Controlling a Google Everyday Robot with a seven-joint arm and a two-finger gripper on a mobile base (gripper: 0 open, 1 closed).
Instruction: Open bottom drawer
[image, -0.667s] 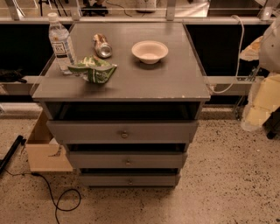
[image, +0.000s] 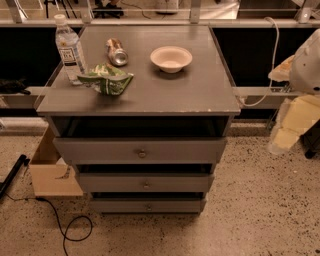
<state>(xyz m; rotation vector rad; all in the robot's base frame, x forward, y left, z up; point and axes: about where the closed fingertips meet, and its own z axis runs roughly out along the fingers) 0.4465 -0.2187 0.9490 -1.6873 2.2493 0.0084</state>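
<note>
— Where is the bottom drawer?
— The bottom drawer (image: 147, 205) is lowest in the grey cabinet (image: 200, 90), just above the speckled floor, with a small knob at its centre.
— And the gripper?
— The gripper (image: 295, 117) hangs at the right edge, well apart from that drawer. Its fingers are wide apart.

Off at the right edge, a smooth rounded white arm shell (image: 307, 65), and just beneath it the gripper (image: 287, 131) in pale cream-yellow, blocky and soft-edged, shading to white lower down.
</note>
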